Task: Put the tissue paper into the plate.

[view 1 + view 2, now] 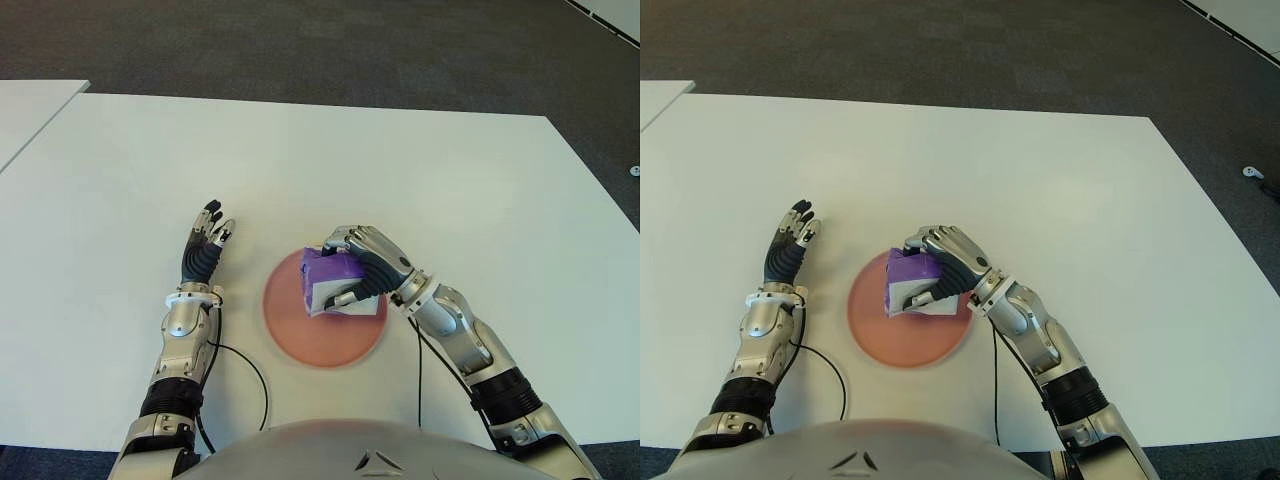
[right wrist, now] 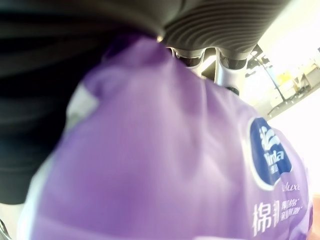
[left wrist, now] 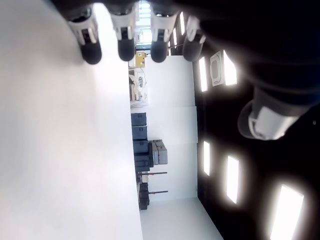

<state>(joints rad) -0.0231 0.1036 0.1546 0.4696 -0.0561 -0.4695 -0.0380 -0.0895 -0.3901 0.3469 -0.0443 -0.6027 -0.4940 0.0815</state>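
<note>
Purple wrapping of the tissue pack fills the right wrist view, pressed against the palm. Fingers of the right hand curl over the pack, gripping it above the right part of the pink plate. Left of the plate, on the white tabletop, the left hand shows with fingers straight and holding nothing.

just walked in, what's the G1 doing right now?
The right hand is gripping a purple tissue pack over the pink plate on the white table. The pack is at or just above the plate; contact can't be confirmed, and the fingers haven't let go. The left hand is open and empty, to the left of the plate.
</note>
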